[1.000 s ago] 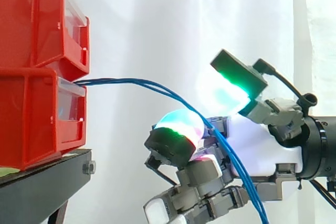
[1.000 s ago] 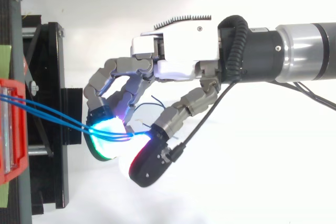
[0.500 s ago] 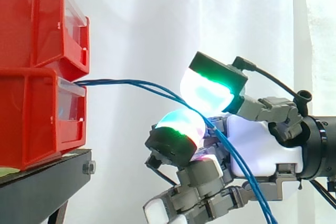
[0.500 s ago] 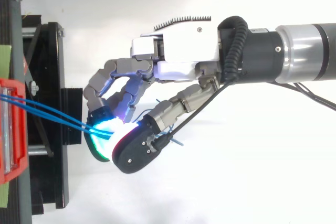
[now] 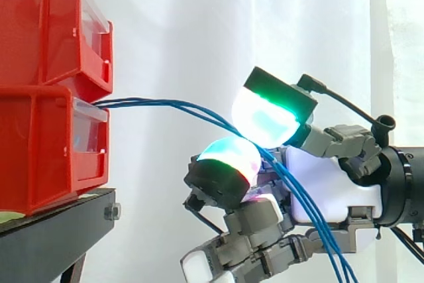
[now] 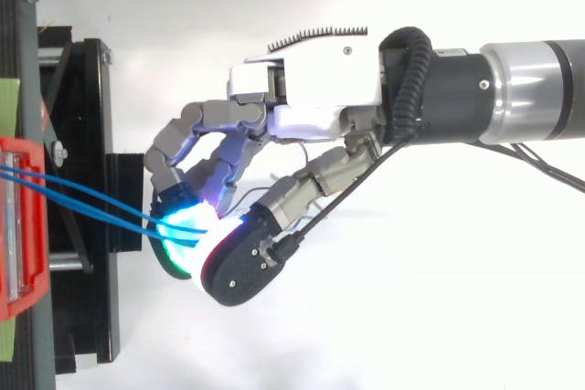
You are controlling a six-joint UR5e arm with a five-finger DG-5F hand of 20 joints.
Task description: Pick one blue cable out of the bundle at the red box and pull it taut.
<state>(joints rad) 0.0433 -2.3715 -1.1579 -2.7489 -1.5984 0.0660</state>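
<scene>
**Hand pinches blue cables a short way out from the red bins**

Side view: two red bins (image 5: 46, 97) sit stacked on a black stand (image 5: 53, 226) at the left, before a white curtain (image 5: 199, 24). The blue cables (image 5: 159, 103) come out at the seam between the upper and lower bin. They run rightward as a close bundle in a shallow arc, not drawn straight. The hand (image 5: 324, 187) reaches in from the right, well clear of the bins. Its thumb pad (image 5: 265, 114), glowing green and white, bears down on a curled finger pad (image 5: 228, 157) that glows green and magenta. The cables pass between these two pads, so the hand is clamped on them. More than one strand goes through the pinch. Behind the pads the strands fan apart and drop steeply across the white palm to the lower edge.

Top view: the red bins (image 6: 23, 226) and the black stand (image 6: 91, 134) lie along the left edge. Two blue strands (image 6: 91, 200) slant from the bins towards the hand (image 6: 311, 89) and meet at a cyan-glowing pad. There the thumb's dark back lies folded against the curled fingers.
</scene>
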